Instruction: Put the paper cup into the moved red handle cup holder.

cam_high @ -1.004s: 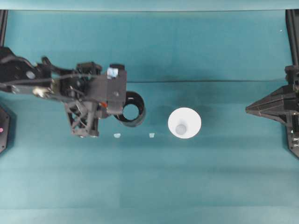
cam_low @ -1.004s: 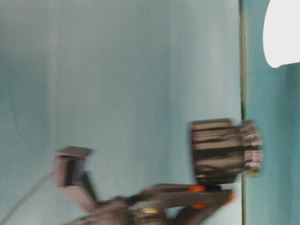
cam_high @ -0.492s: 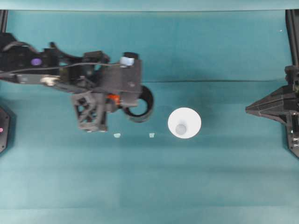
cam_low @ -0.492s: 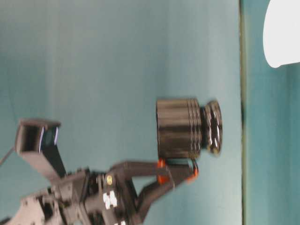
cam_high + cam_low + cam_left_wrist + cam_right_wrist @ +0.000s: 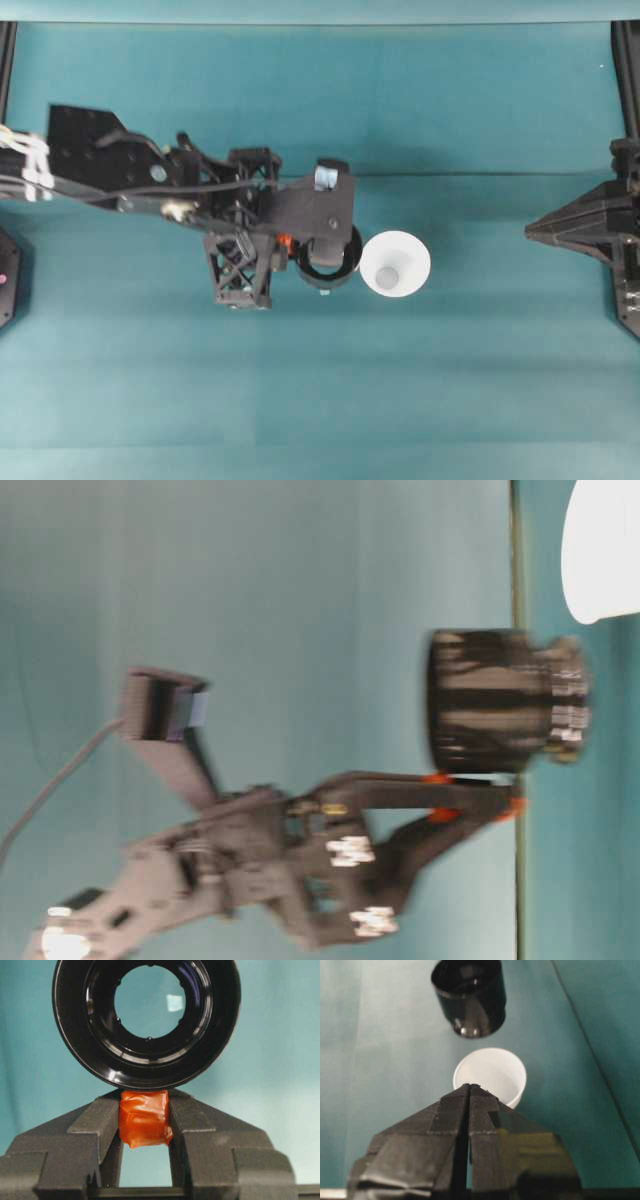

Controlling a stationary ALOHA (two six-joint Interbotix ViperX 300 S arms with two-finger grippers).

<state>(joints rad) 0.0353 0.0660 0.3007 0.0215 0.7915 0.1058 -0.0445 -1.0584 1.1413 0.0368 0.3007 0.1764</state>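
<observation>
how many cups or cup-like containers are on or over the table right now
2. The white paper cup stands on the table right of centre. The black red handle cup holder hangs just left of it, gripped by its red tab in the left gripper.

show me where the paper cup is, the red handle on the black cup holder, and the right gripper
paper cup (image 5: 395, 264): overhead view, inner base of the cup.
red handle (image 5: 144, 1118): left wrist view, middle of the tab, clamped in the left gripper.
right gripper (image 5: 469, 1088): right wrist view, the closed fingertips.
</observation>
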